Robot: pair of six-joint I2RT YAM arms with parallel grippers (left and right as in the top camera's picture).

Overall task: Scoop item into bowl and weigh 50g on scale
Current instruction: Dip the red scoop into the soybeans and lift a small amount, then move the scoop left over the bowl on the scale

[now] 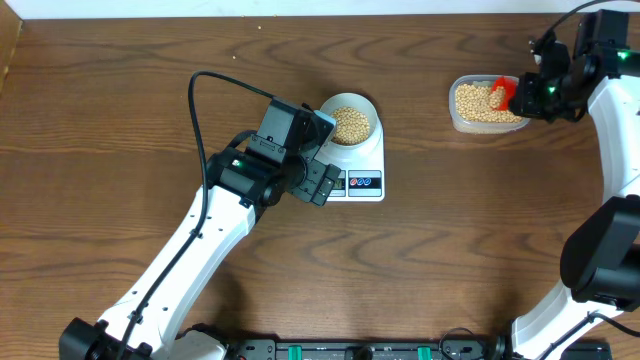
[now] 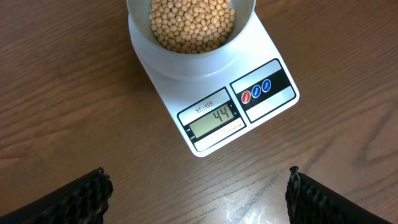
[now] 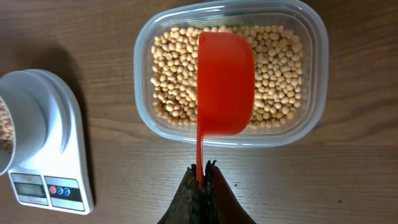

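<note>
A pale bowl (image 1: pixel 371 110) holding beige beans (image 1: pixel 350 124) stands on the white scale (image 1: pixel 370 160). In the left wrist view the scale (image 2: pixel 186 93) shows 44 on its screen (image 2: pixel 214 118), below the bowl (image 2: pixel 245 31) of beans (image 2: pixel 191 25). My left gripper (image 2: pixel 198 177) hangs open over bare wood in front of the scale, holding nothing. My right gripper (image 3: pixel 203 167) is shut on the handle of a red scoop (image 3: pixel 225 84). The scoop sits over the beans (image 3: pixel 171 81) in a clear tub (image 3: pixel 314 43). Beans show in the scoop's cup.
The clear tub (image 1: pixel 460 122) stands at the back right, a hand's width right of the scale. The left arm (image 1: pixel 250 180) lies diagonally across the front left, its black cable (image 1: pixel 197 95) looping up behind. The right arm runs along the right edge.
</note>
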